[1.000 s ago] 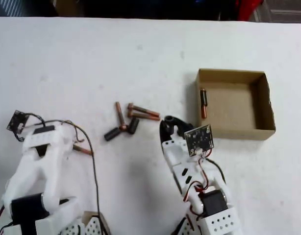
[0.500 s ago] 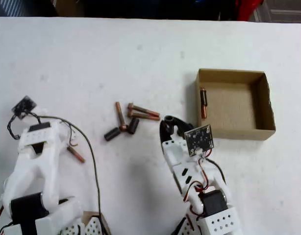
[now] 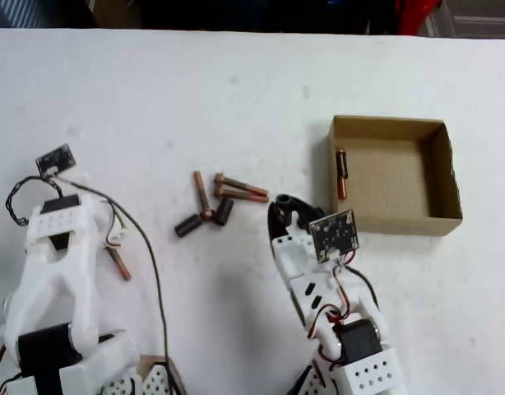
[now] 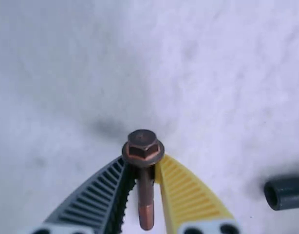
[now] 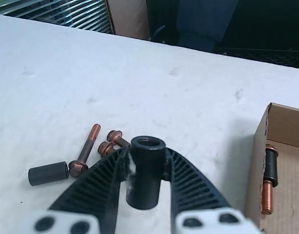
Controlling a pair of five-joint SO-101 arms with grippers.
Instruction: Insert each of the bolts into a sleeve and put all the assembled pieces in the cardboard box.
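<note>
Rotated at lower left, the left tool (image 4: 144, 165) clamps a copper hex-head bolt (image 4: 143, 146); the right tool (image 5: 147, 155) grips a black cylindrical sleeve (image 5: 144, 187) upright. Align their axes before pushing.

My left arm (image 3: 62, 271) is folded low at the near left. The left tool (image 4: 144, 163) is clamped on a bolt (image 4: 143, 146), with one grey finger (image 4: 108, 187) and one yellow finger (image 4: 186, 192) pressed to the shank and the head just past the tips. My right arm (image 3: 322, 284) stretches forward, well apart from the left. The right tool (image 5: 147, 152) grips a sleeve (image 5: 142, 185) between two black ribbed fingers, its open bore pointing outward.
</note>
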